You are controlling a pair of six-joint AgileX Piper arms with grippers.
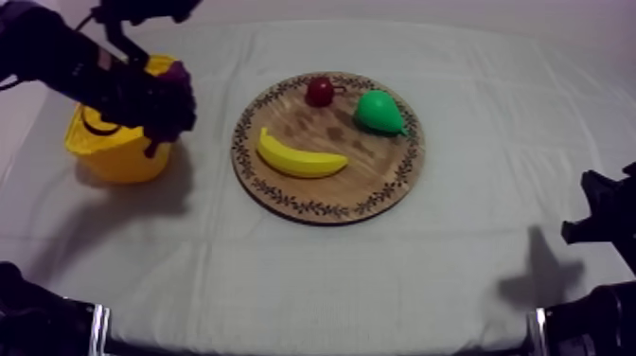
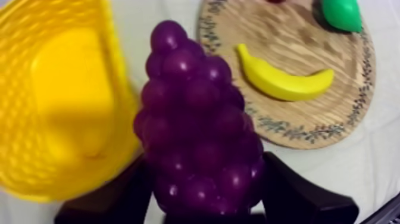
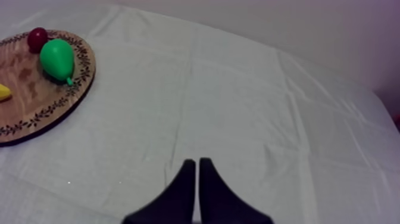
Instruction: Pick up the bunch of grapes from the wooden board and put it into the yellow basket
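Left jaws are clenched on the purple, knobbly toy bunch of grapes (image 2: pixel 199 128), one black finger on each flank of its broad end and its narrow tip pointing away from the arm. The bunch hangs at the rim of the yellow plastic basket (image 1: pixel 114 156), on the side facing the round wooden board with a patterned rim (image 1: pixel 350 180), clear of the grey-white worktop (image 1: pixel 379 275). I judge the grapes light and stiff, but glossy and bumpy, so the wide middle is the surest hold. The basket's mouth is open and roomy. Its near wall is the one edge to clear, and I cannot tell whether the bunch is fully over it. Well apart from the basket, beyond the board, the right jaws lie pressed together over bare cloth.
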